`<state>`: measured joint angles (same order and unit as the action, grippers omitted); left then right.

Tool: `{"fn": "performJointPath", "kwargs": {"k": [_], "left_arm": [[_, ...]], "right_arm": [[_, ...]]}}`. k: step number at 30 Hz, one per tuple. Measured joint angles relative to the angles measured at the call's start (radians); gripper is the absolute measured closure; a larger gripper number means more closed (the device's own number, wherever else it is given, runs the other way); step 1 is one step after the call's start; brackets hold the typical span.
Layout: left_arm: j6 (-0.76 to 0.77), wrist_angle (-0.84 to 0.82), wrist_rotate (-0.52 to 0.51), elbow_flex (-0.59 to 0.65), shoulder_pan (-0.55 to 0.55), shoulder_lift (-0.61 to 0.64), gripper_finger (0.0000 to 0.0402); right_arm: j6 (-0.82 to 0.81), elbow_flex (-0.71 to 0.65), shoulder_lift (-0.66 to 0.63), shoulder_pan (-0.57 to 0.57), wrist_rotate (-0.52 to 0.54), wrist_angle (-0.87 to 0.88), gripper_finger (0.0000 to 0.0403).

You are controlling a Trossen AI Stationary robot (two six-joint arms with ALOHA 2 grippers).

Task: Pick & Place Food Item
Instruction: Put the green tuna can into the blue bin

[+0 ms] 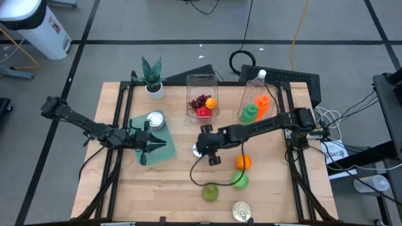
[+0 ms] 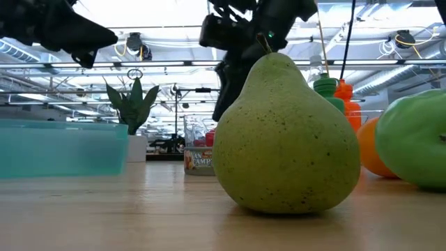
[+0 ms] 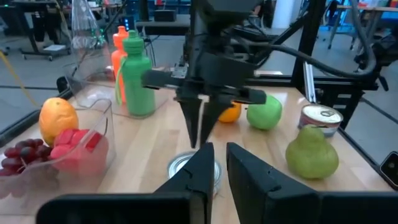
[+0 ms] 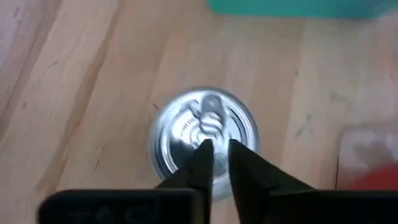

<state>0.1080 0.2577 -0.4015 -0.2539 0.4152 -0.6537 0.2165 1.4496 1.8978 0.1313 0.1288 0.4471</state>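
The right pincer [image 4: 216,152] is hung nearly closed above a can [image 4: 205,140]; opening and lowering are needed next. The left pincer [image 1: 146,145] is clenched, empty, waiting over the teal tray [image 1: 164,150].

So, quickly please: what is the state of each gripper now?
Left gripper: closed, holding nothing, over the teal tray.
Right gripper: fingers nearly together, above the can, not gripping it.
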Motion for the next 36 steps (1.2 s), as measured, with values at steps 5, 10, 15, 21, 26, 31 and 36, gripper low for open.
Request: {"fn": "performJointPath", "kwargs": {"k": [5,10,15,21,26,31,36], "left_arm": [[0.025,0.000,0.001,0.000,0.000,0.000,0.0350],[0.055,-0.001,0.004,0.000,0.000,0.000,0.0350],[0.063,-0.001,0.011,0.000,0.000,0.000,0.0350],[0.075,-0.001,0.011,0.000,0.000,0.000,0.0350],[0.076,0.000,0.011,-0.001,0.000,0.000,0.0350],[0.077,0.000,0.011,-0.001,0.000,0.000,0.0350],[0.077,0.000,0.011,-0.002,0.000,0.000,0.0350]], "right_arm": [[0.096,0.001,0.023,0.035,0.009,-0.009,0.0287],[0.140,0.001,0.026,0.068,0.056,-0.018,0.0232],[0.137,0.001,0.027,0.081,0.050,-0.018,0.0229],[0.116,-0.033,0.025,0.082,0.024,-0.010,0.0251],[0.164,-0.119,0.027,0.078,0.036,-0.057,0.0260],[0.193,-0.186,0.025,0.080,0.114,-0.181,0.0261],[0.203,-0.219,0.023,0.080,0.111,-0.223,0.0262]]}}
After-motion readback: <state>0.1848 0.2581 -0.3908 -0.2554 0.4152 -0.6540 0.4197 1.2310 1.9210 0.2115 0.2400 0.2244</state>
